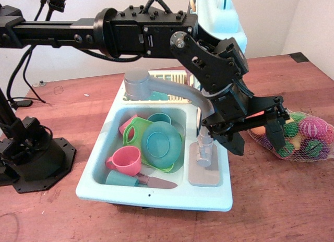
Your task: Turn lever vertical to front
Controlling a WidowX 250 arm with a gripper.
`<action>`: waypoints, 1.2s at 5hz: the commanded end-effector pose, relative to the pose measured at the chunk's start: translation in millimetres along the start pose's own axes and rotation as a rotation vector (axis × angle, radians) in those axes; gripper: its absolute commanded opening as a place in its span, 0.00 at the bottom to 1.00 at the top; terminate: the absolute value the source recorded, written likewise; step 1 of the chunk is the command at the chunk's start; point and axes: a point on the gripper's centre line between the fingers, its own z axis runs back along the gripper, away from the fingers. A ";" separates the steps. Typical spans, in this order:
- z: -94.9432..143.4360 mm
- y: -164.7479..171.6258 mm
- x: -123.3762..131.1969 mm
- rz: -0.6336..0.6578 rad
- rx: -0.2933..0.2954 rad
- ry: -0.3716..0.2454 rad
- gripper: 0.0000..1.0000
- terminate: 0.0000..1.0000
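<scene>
The lever [204,144] is a short light-grey stick on a small round knob [202,159], standing on the grey faucet base [203,174] at the right side of the light-blue toy sink [156,195]. The long curved grey spout [172,89] with its round cap rises behind it. My gripper [254,139] hangs just right of the lever, over the sink's right rim. It is open, with its jaws wide apart and nothing between them. The left fingertip [234,143] is close to the lever; I cannot tell if it touches.
The basin holds a pink cup [125,158], green and teal plates [159,144], a teal cup and a toy knife [156,182]. A yellow dish rack [167,75] stands behind the sink. A net bag of toy fruit [305,137] lies right of the gripper. The arm's black base [31,158] is at left.
</scene>
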 end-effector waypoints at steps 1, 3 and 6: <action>0.0 0.0 0.0 0.000 0.000 0.000 1.00 0.00; 6.3 21.9 -5.5 -0.010 0.014 0.003 1.00 0.00; 15.7 55.8 -10.0 0.004 0.009 -0.005 1.00 0.00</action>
